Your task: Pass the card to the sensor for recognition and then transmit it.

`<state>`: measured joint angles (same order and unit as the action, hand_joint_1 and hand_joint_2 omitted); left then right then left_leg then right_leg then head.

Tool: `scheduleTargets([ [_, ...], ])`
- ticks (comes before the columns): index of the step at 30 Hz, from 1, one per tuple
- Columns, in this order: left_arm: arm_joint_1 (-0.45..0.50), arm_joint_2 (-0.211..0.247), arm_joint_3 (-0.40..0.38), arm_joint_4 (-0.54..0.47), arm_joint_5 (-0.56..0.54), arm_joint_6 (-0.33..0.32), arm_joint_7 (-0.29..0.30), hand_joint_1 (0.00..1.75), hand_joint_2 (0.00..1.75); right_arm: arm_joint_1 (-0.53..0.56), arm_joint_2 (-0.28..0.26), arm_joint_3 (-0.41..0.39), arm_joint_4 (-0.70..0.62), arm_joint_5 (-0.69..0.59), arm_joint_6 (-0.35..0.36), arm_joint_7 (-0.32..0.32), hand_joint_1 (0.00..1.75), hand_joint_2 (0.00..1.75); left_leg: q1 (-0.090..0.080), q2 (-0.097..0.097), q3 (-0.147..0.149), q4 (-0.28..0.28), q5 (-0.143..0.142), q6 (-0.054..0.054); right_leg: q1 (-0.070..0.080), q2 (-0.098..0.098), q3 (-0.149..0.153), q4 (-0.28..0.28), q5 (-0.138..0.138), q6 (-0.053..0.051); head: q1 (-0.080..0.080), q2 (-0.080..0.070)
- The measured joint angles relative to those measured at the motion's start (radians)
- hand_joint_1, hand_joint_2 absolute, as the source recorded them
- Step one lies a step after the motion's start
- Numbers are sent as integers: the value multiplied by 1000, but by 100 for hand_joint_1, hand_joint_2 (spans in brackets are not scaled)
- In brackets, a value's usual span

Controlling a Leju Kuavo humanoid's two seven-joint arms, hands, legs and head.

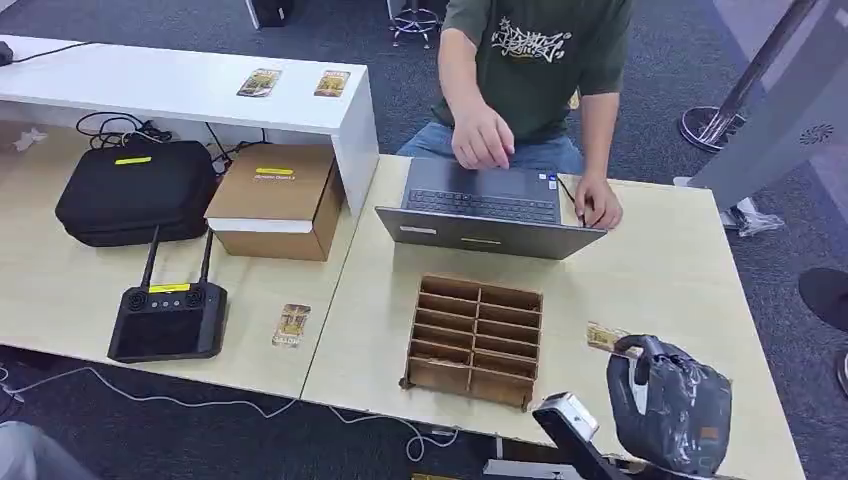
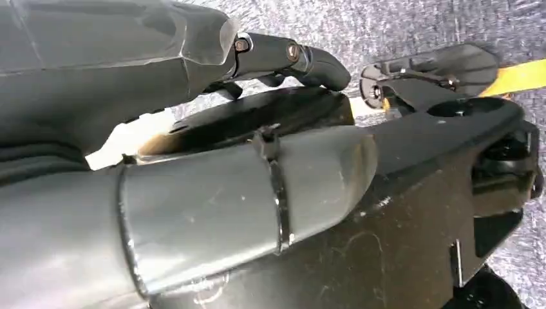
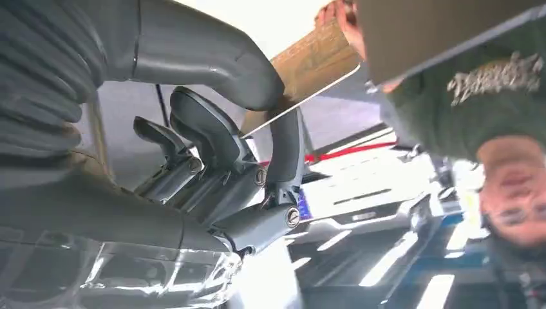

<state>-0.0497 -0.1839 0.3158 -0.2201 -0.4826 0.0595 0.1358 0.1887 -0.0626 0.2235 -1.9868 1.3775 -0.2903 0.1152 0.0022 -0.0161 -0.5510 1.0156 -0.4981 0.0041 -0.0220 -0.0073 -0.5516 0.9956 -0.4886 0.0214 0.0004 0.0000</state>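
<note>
My right hand (image 1: 668, 402) hovers over the table's front right corner and pinches a yellowish card (image 1: 605, 338) that sticks out toward the wooden divider box (image 1: 475, 340). Seen from the right wrist, the card (image 3: 309, 64) is clamped between the thumb and a finger of that hand (image 3: 212, 148). A small white-topped device on a black bracket (image 1: 567, 412) is mounted on my right arm, just left of the hand. My left hand (image 2: 212, 193) hangs over the carpet, holding nothing, its thumb and fingers apart.
A person sits behind the open laptop (image 1: 485, 205) with one hand over it and the other on the table beside it. Another card (image 1: 291, 324) lies on the left table beside a black controller (image 1: 167, 318). Behind it stand a black case (image 1: 135, 190) and a cardboard box (image 1: 278, 198). Two cards (image 1: 259, 82) lie on the white shelf.
</note>
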Motion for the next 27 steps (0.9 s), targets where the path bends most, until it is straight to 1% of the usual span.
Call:
scheduleTargets([
  [3,1,0,7,0,5,2,0,0,0,18,25,-39,-24,-30,-32,-3,175,175,0,0,0,0,0,0,0,0,0,0,0,0,0,0],
  [6,2,0,13,0,7,6,0,0,0,33,49,-81,-42,-81,-74,-21,175,175,0,0,0,0,0,0,0,0,0,0,0,0,0,0],
  [12,7,0,29,0,8,10,-3,0,0,71,102,-175,-80,-245,-225,-76,175,175,0,0,0,0,0,0,0,0,0,0,0,0,0,0],
  [13,7,0,31,0,7,10,-3,0,0,77,114,-191,-87,-284,-253,-94,175,175,0,0,0,0,0,0,0,0,0,0,0,0,0,0],
  [15,7,0,33,0,4,10,-3,0,0,84,131,-212,-94,-338,-285,-125,175,175,0,0,0,0,0,0,0,0,0,0,0,0,0,0],
  [17,7,0,36,0,-1,11,-3,0,0,81,147,-225,-94,-363,-294,-164,175,175,0,1,0,0,0,0,0,1,0,0,0,0,0,0],
  [20,7,-1,37,0,-6,16,-3,0,0,49,163,-224,-87,-361,-293,-211,175,175,0,2,0,0,1,-1,0,2,0,0,1,-1,0,0],
  [23,7,-3,40,0,-10,18,-3,0,0,-12,173,-216,-64,-351,-287,-224,175,175,1,2,0,0,2,-2,0,2,0,0,2,-1,0,0],
  [27,5,-5,43,0,-26,10,-5,0,0,-145,175,-190,-10,-346,-254,-229,175,175,1,3,1,0,3,-2,0,4,0,1,4,-1,0,0],
])
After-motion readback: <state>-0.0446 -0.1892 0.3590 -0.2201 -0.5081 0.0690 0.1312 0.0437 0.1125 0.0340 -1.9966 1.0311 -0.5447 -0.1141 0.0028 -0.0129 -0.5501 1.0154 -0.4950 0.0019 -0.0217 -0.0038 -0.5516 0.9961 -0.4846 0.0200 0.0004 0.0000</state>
